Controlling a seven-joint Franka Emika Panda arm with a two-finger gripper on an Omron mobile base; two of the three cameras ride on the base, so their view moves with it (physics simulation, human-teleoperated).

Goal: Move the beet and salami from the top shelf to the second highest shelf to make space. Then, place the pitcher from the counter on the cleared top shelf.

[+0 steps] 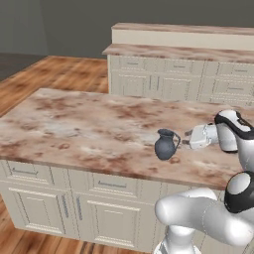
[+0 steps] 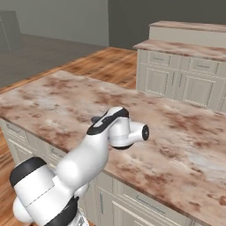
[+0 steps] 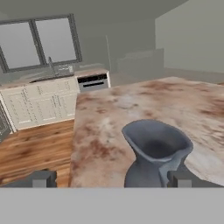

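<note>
Left base view looks down over a wide counter (image 1: 74, 129) topped in brown-and-beige marbled stone, glossy and blotched, with a straight squared edge; below it run cream panelled cabinets (image 1: 44, 203) with slim metal handles; warm reddish wood-plank floor (image 1: 54, 74) lies beyond, and a rear counter (image 1: 188, 52) with a raised ledge stands against a flat grey wall. On the near right part of the stone top stands the pitcher (image 1: 165, 144), upright, dark blue-grey and smooth, with a rounded belly, narrow neck, flared spout and a looped side handle; a soft shadow sits at its foot. Just to its right the gripper (image 1: 187, 139) reaches in level with the counter from a white, rounded arm with dark joints; it is close beside the handle, and whether it touches cannot be told from here. Hand view looks along the fingers: the pitcher's open mouth and flared lip fill the lower middle, and the two dark fingertips (image 3: 43, 178) stand wide apart, one far out to the left of the jug, one by its right side; the jaws are spread, clasping nothing. Beyond the stone top in that view are cream cabinets, a window (image 3: 39, 41) with dark frames, and grey walls.
</note>
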